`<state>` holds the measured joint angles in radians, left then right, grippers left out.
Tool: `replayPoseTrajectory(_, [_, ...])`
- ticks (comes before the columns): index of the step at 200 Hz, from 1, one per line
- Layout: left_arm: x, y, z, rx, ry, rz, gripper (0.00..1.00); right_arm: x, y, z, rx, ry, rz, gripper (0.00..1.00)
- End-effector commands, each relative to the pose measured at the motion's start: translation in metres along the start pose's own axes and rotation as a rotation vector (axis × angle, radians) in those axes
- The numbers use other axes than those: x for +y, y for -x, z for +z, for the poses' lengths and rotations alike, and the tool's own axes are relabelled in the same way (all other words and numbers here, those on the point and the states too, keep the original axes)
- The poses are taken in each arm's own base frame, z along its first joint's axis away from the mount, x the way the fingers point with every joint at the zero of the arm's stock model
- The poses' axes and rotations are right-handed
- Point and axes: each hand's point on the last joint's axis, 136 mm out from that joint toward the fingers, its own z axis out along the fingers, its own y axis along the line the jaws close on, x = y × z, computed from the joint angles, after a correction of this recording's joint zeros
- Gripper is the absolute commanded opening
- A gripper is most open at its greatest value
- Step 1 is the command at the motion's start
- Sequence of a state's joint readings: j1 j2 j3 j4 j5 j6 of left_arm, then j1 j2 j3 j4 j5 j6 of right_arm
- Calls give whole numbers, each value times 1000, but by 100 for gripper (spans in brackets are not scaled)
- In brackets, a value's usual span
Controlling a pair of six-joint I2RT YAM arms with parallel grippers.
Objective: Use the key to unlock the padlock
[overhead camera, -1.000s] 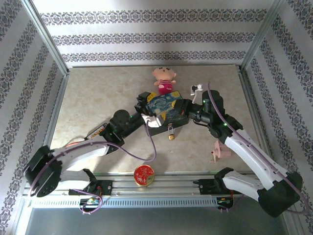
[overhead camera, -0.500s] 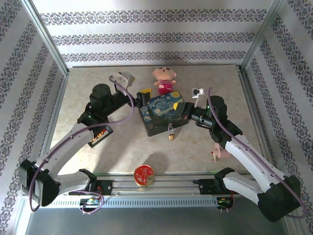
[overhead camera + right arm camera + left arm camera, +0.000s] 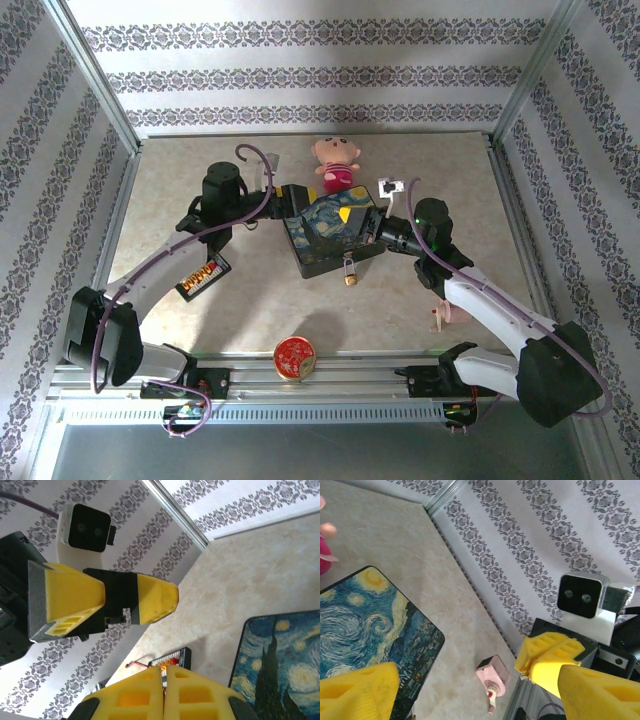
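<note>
Top external check: sees padlock (image 3: 350, 272) hanging on box's (image 3: 325, 228) near side, apparently locked, key not made out; finds left gripper (image 3: 287, 197) spread apart at box's far-left corner, right gripper (image 3: 376, 230) pressed together at its right end; judges unlocking all ahead.

A tin box (image 3: 325, 238) sits at the middle of the desk (image 3: 455, 170). The padlock (image 3: 349, 266) hangs on its near side. A doll (image 3: 336, 163) lies just behind the box. A round tin (image 3: 294, 358) rests well in front, and a small toy (image 3: 438, 317) lies front-right.
</note>
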<state>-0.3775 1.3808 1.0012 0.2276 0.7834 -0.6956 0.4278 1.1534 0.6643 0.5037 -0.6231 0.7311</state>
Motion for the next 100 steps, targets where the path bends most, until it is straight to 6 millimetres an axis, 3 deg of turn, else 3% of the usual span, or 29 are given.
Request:
replayPoseTrajectory(1, [-26,7,-11,-36,-86,73,76,14,13,1,-54,72,-24,0])
replayPoseTrajectory(100, [-56,0,2,-48,-242,138,49,48,25,20,-79,209,29,0])
